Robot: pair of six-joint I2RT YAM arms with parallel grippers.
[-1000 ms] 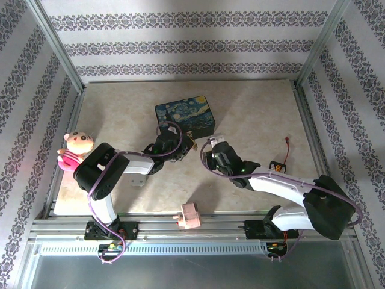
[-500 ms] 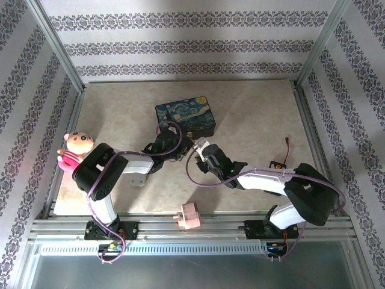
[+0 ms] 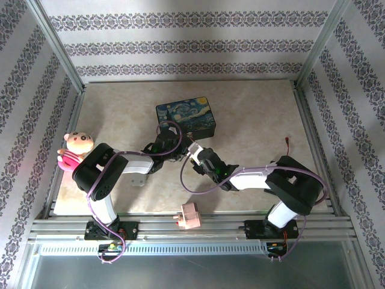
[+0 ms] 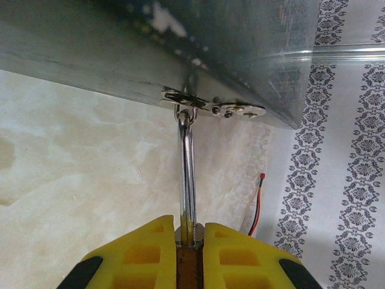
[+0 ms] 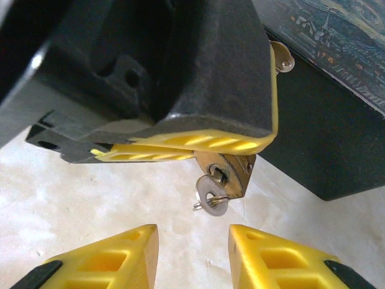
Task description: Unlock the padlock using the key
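Note:
The small brass padlock is clamped between my left gripper's yellow fingers, which are shut on its body. Its silver shackle runs up through the hasp of the dark blue starry-night tin. In the right wrist view the padlock sticks out under the left fingers. The tiny grey key sits in its keyhole with a thin ring through its head. My right gripper stands open just short of the key, one finger on each side, touching nothing.
The tin's dark side wall is close on the right of the padlock. A pink doll hangs at the left rail. A pink block lies near the front edge, and a red-black wire lies at the right.
My right arm has shifted a little left and down, turning its gripper beside the left gripper at the padlock. The left arm and tin have not moved.

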